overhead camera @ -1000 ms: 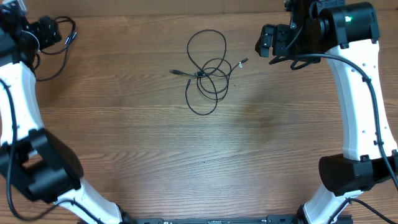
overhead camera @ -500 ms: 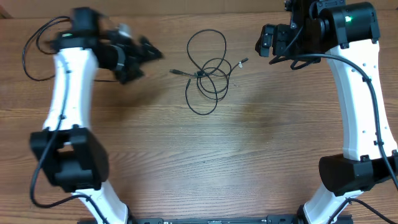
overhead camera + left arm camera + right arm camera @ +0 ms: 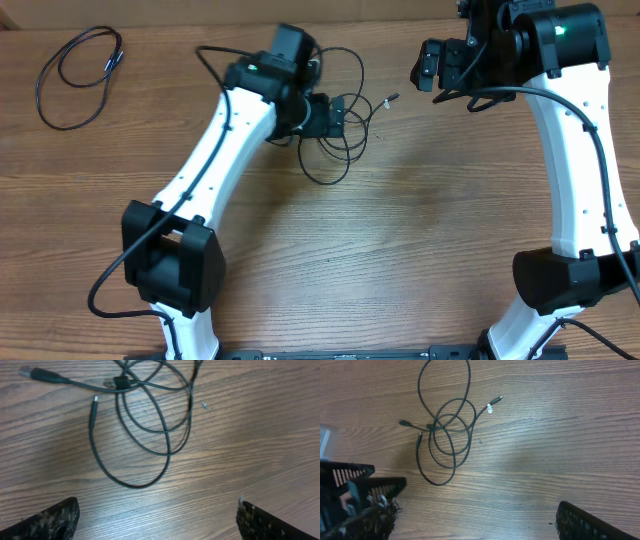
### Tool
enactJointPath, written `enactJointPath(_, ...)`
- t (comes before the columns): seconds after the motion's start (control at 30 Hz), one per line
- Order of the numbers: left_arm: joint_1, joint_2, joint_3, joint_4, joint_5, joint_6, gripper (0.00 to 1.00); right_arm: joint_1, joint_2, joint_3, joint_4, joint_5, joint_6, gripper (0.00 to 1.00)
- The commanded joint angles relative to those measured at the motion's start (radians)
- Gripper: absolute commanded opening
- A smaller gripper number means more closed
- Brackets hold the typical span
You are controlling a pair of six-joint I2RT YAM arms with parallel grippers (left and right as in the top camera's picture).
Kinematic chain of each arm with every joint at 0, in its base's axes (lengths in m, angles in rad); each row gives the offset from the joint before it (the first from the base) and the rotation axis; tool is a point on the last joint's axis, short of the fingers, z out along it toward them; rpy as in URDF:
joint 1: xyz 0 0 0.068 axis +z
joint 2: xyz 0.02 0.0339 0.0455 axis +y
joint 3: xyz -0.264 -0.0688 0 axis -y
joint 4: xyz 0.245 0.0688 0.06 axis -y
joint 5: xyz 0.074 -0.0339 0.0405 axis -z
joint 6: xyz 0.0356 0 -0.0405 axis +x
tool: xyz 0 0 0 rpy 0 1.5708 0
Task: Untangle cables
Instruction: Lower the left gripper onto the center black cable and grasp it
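Tangled cables [image 3: 323, 182]: far middle of the table [image 3: 420, 230], loops crossing at one knot.
Left gripper [image 3: 340, 113]: right over your tangle, fingers wide, holding nothing.
In the way: your left arm [image 3: 225, 130] hides the knot from overhead.
Right gripper [image 3: 423, 66]: beside the tangle, apart, wide and empty.
Loose cable [image 3: 112, 60]: far-left corner, well apart.

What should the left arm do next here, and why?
Probably lower the open left gripper onto the tangled cables: it hovers above them with nothing between its fingers, and the knot looks intact. One loose cable lies apart at the left.
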Motion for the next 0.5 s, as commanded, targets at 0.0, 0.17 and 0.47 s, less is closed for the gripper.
enactJointPath(0.0, -0.041, 0.005, -0.002, 0.004, -0.115, -0.014, 1.0, -0.001, -0.003, 0.002, 0.005, 0.005, 0.0, 1.0)
enactJointPath(0.17, -0.06, 0.005, -0.002, 0.013, -0.129, -0.014, 1.0, -0.001, -0.003, 0.002, 0.005, 0.005, 0.0, 1.0)
enactJointPath(0.47, -0.06, 0.005, -0.003, 0.029, -0.129, -0.037, 1.0, -0.001, -0.003, 0.002, 0.005, 0.005, 0.0, 1.0)
